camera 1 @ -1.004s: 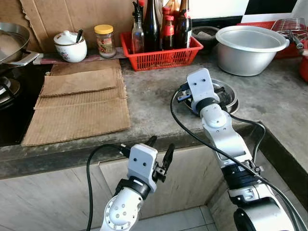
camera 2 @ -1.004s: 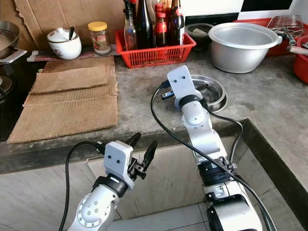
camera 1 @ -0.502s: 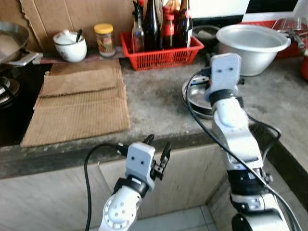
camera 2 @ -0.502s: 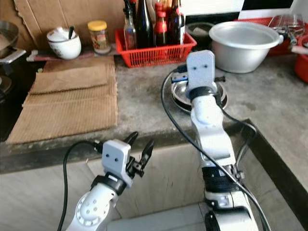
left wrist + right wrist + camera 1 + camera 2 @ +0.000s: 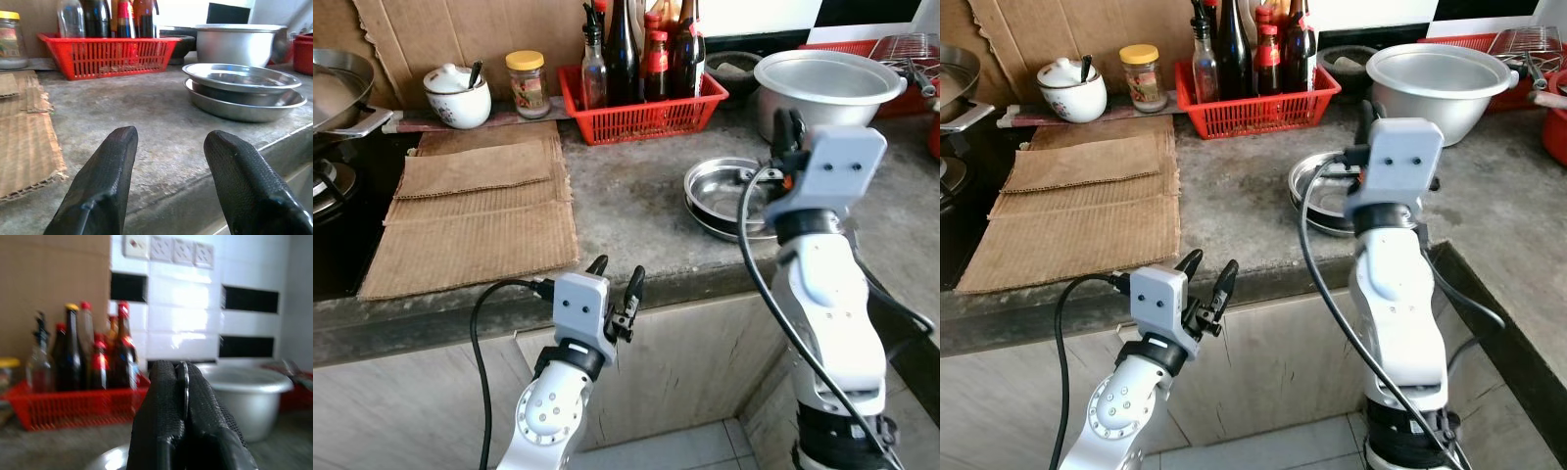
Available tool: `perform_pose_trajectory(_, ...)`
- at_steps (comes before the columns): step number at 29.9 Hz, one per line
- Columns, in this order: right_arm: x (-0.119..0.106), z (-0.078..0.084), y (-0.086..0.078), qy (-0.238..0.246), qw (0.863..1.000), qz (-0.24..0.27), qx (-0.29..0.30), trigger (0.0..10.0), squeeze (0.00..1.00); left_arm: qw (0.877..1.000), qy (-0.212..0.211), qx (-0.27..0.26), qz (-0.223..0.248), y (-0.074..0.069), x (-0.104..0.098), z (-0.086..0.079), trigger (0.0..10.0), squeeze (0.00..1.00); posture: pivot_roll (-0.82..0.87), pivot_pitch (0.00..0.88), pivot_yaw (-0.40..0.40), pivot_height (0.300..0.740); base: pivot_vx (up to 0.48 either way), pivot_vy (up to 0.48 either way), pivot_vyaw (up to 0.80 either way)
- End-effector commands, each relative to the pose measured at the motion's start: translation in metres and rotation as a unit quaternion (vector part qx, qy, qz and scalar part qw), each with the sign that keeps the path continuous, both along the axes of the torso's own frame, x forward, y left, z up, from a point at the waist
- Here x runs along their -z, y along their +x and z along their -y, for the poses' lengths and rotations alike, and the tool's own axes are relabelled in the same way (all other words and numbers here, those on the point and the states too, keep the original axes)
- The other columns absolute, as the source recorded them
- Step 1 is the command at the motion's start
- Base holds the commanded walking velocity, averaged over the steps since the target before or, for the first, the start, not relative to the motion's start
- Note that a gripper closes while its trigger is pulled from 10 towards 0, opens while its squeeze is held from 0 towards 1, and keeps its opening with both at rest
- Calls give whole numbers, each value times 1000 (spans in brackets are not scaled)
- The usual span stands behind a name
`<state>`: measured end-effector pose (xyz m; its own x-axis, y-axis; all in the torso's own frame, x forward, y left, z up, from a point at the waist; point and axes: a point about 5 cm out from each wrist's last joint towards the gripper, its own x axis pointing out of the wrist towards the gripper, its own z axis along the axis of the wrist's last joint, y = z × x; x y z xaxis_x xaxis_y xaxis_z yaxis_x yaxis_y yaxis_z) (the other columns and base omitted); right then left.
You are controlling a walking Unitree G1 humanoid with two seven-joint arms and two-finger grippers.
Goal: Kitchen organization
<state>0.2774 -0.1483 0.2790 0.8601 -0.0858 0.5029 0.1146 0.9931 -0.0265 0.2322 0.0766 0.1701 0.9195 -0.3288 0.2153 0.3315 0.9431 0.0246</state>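
Note:
Two shallow steel plates [image 5: 729, 201] lie stacked on the grey counter [image 5: 626, 206], near its front edge. My right gripper [image 5: 787, 132] is raised above the stack's right side, in front of the big aluminium bowl [image 5: 827, 93]. In the right wrist view its fingers [image 5: 164, 396] are shut, with a thin silver line between them; what it is, and whether they hold anything, I cannot tell. My left gripper [image 5: 617, 279] is open and empty, held low just before the counter's front edge, its fingers [image 5: 112, 166] pointing across the counter at the plates [image 5: 242, 90].
A red basket [image 5: 641, 108] of bottles stands at the back. Left of it are a jar [image 5: 527, 83] and a white lidded pot [image 5: 456, 93]. Folded cardboard [image 5: 475, 211] covers the counter's left part, by a stove with a pan [image 5: 337, 88]. A red rack [image 5: 901, 54] sits far right.
My right gripper has lifted off the steel plates and swung to the right and up, now above the stack's right side. The left gripper stays low by the counter's edge.

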Motion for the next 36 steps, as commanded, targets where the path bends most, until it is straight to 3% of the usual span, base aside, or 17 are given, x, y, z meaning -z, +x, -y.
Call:
perform_pose_trajectory(1, 1, 9, -9, 1, 1000, -1, 21, 0, 0, 1000, 1, 0, -2, 2, 1, -1, 10000, 0, 86, 50, -3, 740, 0, 0, -800)
perform_pose_trajectory(15, 13, 17, -16, 1, 998, -34, 59, 0, 0, 1000, 8, 7, -2, 4, 2, -2, 10000, 0, 82, 36, 7, 740, 0, 0, -800)
perform_pose_trajectory(17, 29, 17, -17, -1, 996, -65, 57, 0, 0, 1000, 5, 9, -10, 3, 4, -1, 10000, 0, 83, 46, 5, 740, 0, 0, -800)
perform_pose_trajectory(25, 43, 11, -20, -4, 994, -93, 52, 0, 0, 1000, 8, 12, -15, 2, 7, -2, 10000, 0, 83, 53, 6, 740, 0, 423, -800)
perform_pose_trajectory(36, 39, 7, -20, -10, 995, -84, 54, 0, 0, 999, 22, 22, -14, 3, 8, 0, 10000, 0, 77, 59, 14, 740, 0, 0, -795)
